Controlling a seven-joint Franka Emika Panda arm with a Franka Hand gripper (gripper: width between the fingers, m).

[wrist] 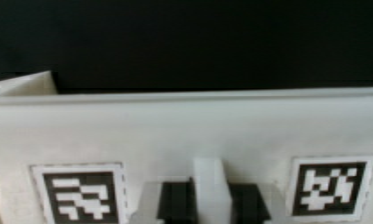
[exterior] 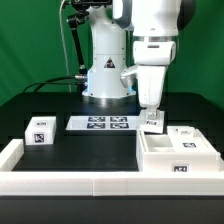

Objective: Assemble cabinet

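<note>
The cabinet body (exterior: pixel 176 152), a large white open box with tags, lies at the exterior view's right. My gripper (exterior: pixel 150 112) points straight down at its far left corner, holding a small white tagged panel there. In the wrist view my two black fingers (wrist: pixel 172 203) stand tight on either side of a thin white ridge (wrist: pixel 209 185) of this panel, whose white face carries two tags (wrist: pixel 80 196). The gripper looks shut on it. A small white tagged block (exterior: pixel 40 130) sits alone at the exterior view's left.
The marker board (exterior: pixel 100 123) lies flat in front of the robot base (exterior: pixel 107 80). A low white wall (exterior: pixel 70 182) runs along the table's front and left edges. The table top is black.
</note>
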